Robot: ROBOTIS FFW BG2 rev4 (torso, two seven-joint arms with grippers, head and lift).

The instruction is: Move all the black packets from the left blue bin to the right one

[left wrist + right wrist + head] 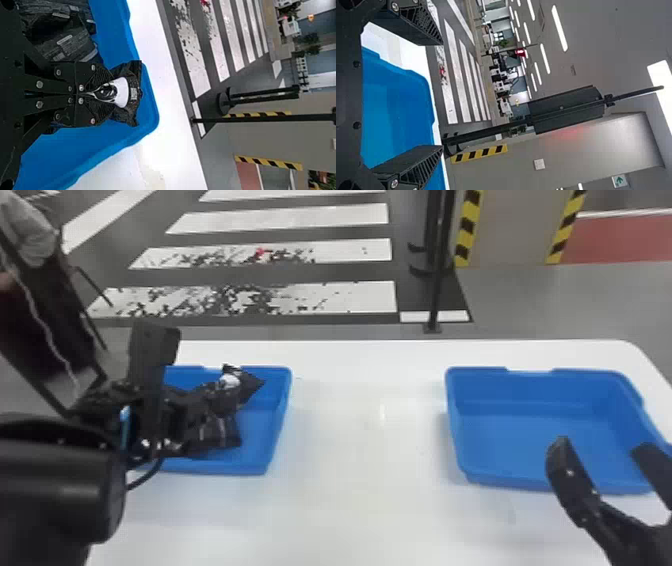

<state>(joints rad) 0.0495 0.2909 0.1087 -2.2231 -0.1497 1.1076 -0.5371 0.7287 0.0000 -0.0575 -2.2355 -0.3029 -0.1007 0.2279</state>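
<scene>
In the left half of the head view, your left pincer (104, 94) is clenched on one black packet (126, 93), held over the left blue bin (280, 415); in the left wrist view the packet bunches up around the tips. You seem to have it by a narrow pinch so it can come away from the pile singly, though such a small grip may let it sag or slip as you carry it. Your right pincer (601, 446), at the lower right of the head view, is spread wide and holds nothing; its place by the right blue bin (530, 481) looks like waiting, perhaps ready to take a handover. The bins sit apart, left and right of centre on the white counter (370, 500), presumably to give each arm its own bin. Count them up and you have two bins, two pincers, one counter and one packet in your grasp. Other black packets (67, 43) lie in the left bin, overlapping; you can make out at least two, but not their exact number.
</scene>
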